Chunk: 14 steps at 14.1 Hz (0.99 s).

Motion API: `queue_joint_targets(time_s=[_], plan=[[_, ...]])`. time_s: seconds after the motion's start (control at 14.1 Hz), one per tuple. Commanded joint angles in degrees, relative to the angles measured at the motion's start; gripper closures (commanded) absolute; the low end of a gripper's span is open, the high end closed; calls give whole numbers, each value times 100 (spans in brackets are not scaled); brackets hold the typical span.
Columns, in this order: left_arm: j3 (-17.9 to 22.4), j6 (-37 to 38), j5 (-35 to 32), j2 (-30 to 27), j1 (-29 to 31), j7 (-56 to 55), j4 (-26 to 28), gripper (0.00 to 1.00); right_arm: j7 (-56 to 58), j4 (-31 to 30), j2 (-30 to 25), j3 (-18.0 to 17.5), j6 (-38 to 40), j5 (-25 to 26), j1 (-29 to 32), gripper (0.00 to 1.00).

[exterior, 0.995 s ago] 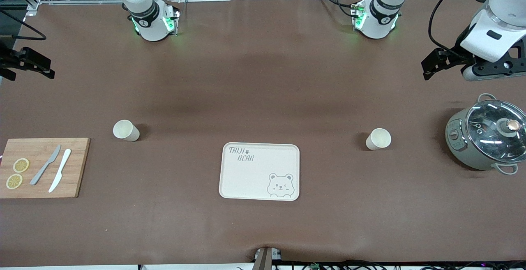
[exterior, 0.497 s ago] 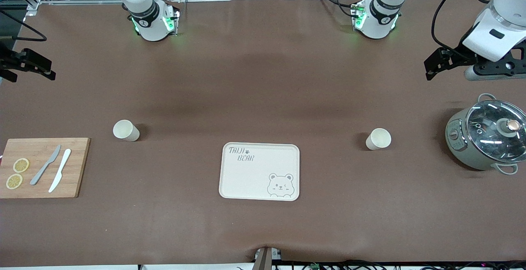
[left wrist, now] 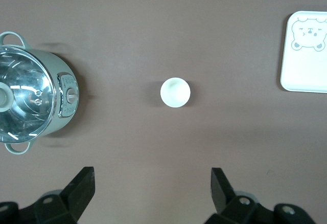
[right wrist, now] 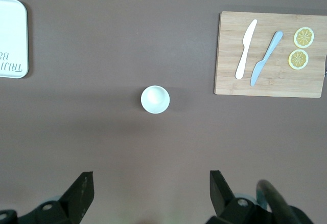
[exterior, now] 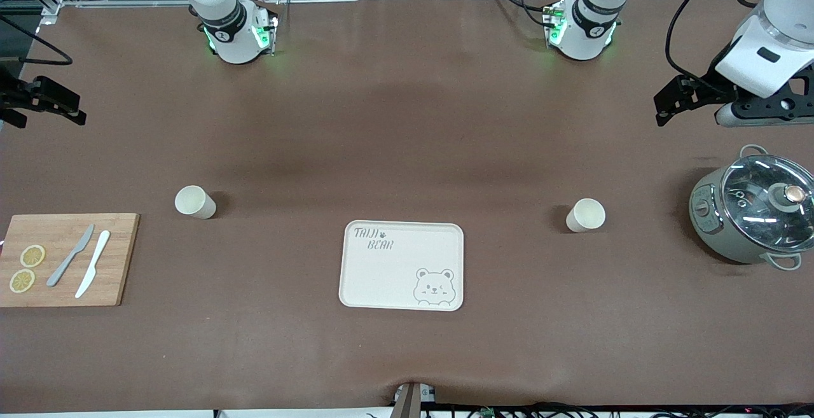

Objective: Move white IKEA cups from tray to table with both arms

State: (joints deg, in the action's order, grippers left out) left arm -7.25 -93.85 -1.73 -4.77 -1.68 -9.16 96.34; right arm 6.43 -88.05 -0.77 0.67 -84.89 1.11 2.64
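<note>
Two white cups stand upright on the brown table. One cup [exterior: 195, 202] is toward the right arm's end, the other cup [exterior: 586, 215] toward the left arm's end. The cream bear-printed tray [exterior: 381, 278] lies between them, nearer to the front camera. My left gripper [exterior: 662, 107] is open and empty, high over bare table at the left arm's end; its wrist view shows its cup [left wrist: 175, 92] between and ahead of the open fingers [left wrist: 82, 183]. My right gripper [exterior: 75, 109] is open and empty, high over the right arm's end, with its cup [right wrist: 155, 99] ahead.
A grey pot with a glass lid [exterior: 753, 214] stands at the left arm's end, beside that cup. A wooden cutting board [exterior: 114, 259] with two knives and lemon slices lies at the right arm's end. The tray edge shows in both wrist views [left wrist: 306, 65] [right wrist: 10, 24].
The left arm's wrist has shifted slightly above the pot's end of the table. The right gripper has barely moved. Cups and tray have not moved.
</note>
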Motion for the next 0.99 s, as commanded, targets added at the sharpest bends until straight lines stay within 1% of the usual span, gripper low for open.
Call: queue_joint_targets(time_s=[0.0, 0.43, 0.64, 0.92], plan=[[-5, 16, 129, 143, 36, 81, -203, 0, 34, -116, -108, -49, -80, -67, 105, 0], [-5, 25, 76, 161, 18, 63, -256, 0, 34, -125, -90, -49, -89, -103, 202, 0], [-13, 25, 58, 301, -34, 55, -414, 0, 34, -116, -90, -49, -115, -103, 202, 0], [-40, 33, 58, 363, 9, 54, -432, 0, 34, -125, -90, -49, -116, -103, 184, 0]])
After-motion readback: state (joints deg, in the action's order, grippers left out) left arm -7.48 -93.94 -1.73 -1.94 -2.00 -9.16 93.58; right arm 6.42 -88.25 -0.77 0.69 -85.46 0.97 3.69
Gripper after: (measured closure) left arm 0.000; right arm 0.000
